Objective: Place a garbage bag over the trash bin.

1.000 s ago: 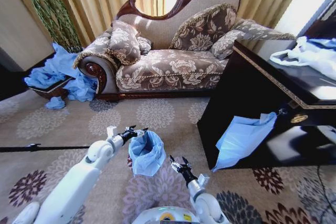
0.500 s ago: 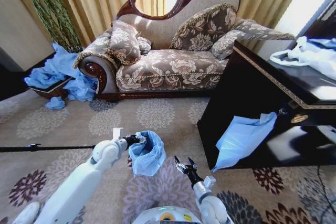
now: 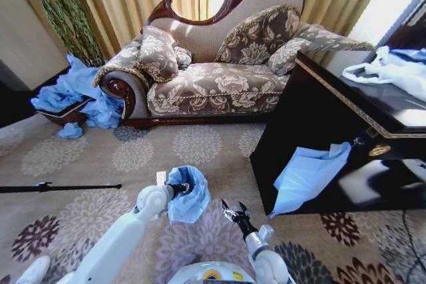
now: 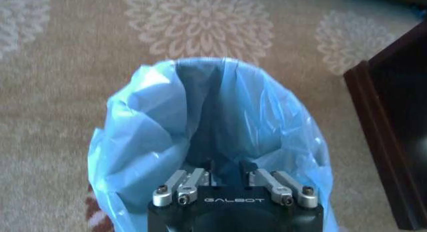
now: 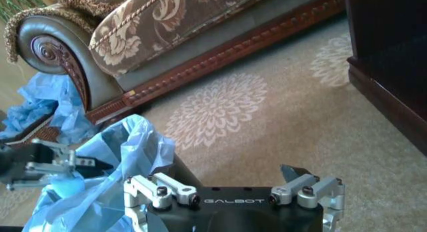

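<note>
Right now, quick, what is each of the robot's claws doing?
Left gripper: closing on the near rim of the blue garbage bag, which is draped over the bin.
Right gripper: open, holding nothing, beside the bag.

Light-blue garbage bag (image 3: 188,194); floral beige carpet (image 3: 133,154); floral-patterned sofa (image 3: 219,84).

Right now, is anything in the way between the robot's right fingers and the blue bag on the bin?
Nothing visible is. The right gripper hangs open beside the garbage bag, with only bare carpet between them. The bag already drapes over the trash bin, and the left gripper is at its rim.
</note>
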